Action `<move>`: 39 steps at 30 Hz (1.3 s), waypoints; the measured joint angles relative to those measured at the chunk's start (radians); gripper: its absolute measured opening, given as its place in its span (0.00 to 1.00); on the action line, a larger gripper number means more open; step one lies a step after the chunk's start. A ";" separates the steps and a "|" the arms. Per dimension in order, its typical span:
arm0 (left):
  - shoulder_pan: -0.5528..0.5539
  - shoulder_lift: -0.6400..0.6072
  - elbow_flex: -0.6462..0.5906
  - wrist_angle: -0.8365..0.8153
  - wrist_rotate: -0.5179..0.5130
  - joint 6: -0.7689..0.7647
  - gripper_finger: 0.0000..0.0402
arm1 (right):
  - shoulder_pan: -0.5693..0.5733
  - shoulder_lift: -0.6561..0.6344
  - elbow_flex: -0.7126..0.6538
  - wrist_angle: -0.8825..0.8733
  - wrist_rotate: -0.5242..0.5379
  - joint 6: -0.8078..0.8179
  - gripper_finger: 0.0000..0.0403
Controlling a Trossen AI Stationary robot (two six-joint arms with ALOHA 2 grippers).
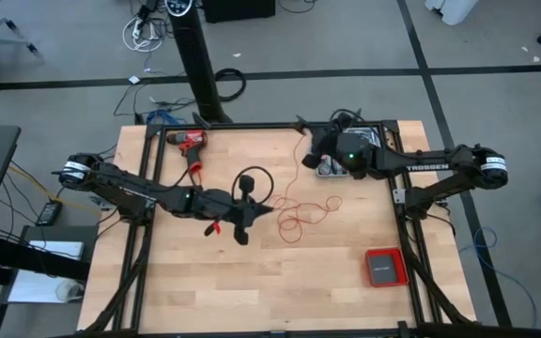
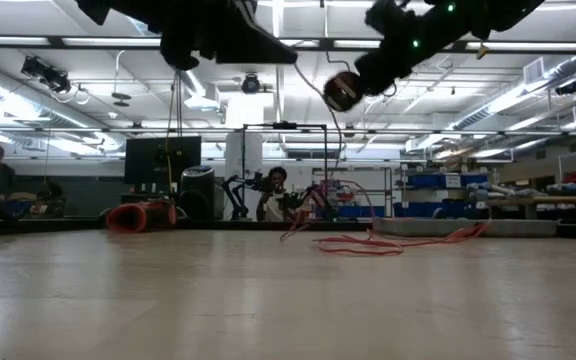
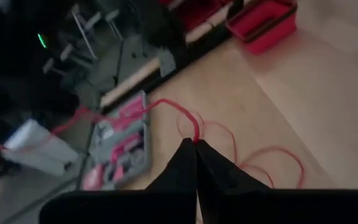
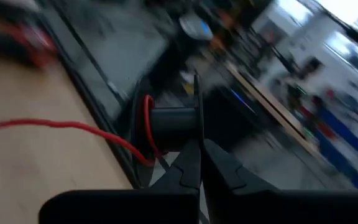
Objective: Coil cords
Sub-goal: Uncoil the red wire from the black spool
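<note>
A thin red cord (image 1: 296, 214) lies in loose loops on the wooden table (image 1: 205, 282); it also shows in the low view (image 2: 368, 242). One end runs to a black spool (image 4: 173, 124), seen round in the low view (image 2: 343, 90), with a few red turns on its hub. My right gripper (image 4: 199, 149) is shut on the spool, high above the table's far side (image 1: 319, 143). My left gripper (image 3: 196, 148) is shut on the cord above the table's middle (image 1: 263, 211). My left gripper pinches the red cord (image 3: 196, 134) between its two shut fingertips. The cord leaves the tips and runs down to the slack loops (image 3: 272, 165) on the table. My right gripper holds the spool by the rim of one flange (image 4: 191, 134), between its shut fingers. The spool is lifted clear of the table. The cord (image 4: 73, 126) trails off the hub toward the table.
A red drill (image 1: 191, 143) lies at the far left. A grey tool case (image 1: 329, 167) lies at the far side under the right arm, also in the left wrist view (image 3: 120, 140). A red tray (image 1: 384, 268) sits near the right front.
</note>
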 joint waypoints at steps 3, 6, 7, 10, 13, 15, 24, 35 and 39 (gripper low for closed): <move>0.004 0.000 0.000 -0.055 -0.008 -0.065 0.00 | 0.027 -0.003 0.000 0.090 -0.126 0.005 0.00; 0.004 0.000 0.000 -0.119 -0.016 -0.101 0.00 | 0.065 -0.003 0.000 0.165 -0.217 0.007 0.00; 0.003 0.000 0.000 -0.141 -0.025 -0.111 0.00 | 0.078 -0.003 0.000 0.186 -0.254 0.007 0.00; 0.003 0.000 0.000 -0.221 -0.081 -0.146 0.00 | 0.122 -0.003 0.000 0.228 -0.339 0.022 0.00; 0.006 0.000 0.000 -0.314 -0.196 -0.172 0.00 | 0.168 -0.008 0.000 0.217 -0.380 0.030 0.00; 0.012 0.000 0.000 -0.372 -0.265 -0.211 0.00 | 0.201 -0.009 0.000 0.214 -0.360 0.028 0.00; 0.041 0.000 0.000 -0.546 -0.161 -0.318 0.00 | 0.322 -0.018 0.000 0.425 0.010 -0.290 0.00; 0.041 0.000 0.000 -0.659 -0.369 -0.426 0.00 | 0.444 -0.110 0.001 0.237 0.020 -0.222 0.00; 0.041 0.000 0.000 -0.658 -0.414 -0.425 0.00 | 0.484 -0.134 0.001 0.011 0.019 -0.032 0.00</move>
